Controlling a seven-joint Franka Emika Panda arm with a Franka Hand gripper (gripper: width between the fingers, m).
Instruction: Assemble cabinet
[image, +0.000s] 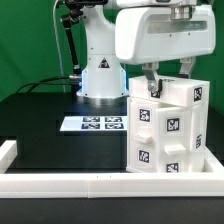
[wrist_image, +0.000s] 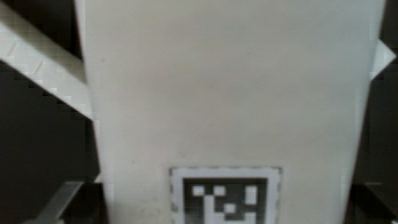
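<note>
Black tabletop (image: 40, 105) filled the room's middle, the marker board (image: 92, 124) at its centre and the cabinet (image: 168, 130) at four o'clock against the white rail (image: 60, 184). It looked light, rigid, slick plastic; best gripped across a thin wall. The arm hung straight above, gripper (image: 158, 87) pinching its top edge.

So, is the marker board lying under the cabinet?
No, the marker board lies bare on the table, to the exterior view's left of the cabinet.
</note>
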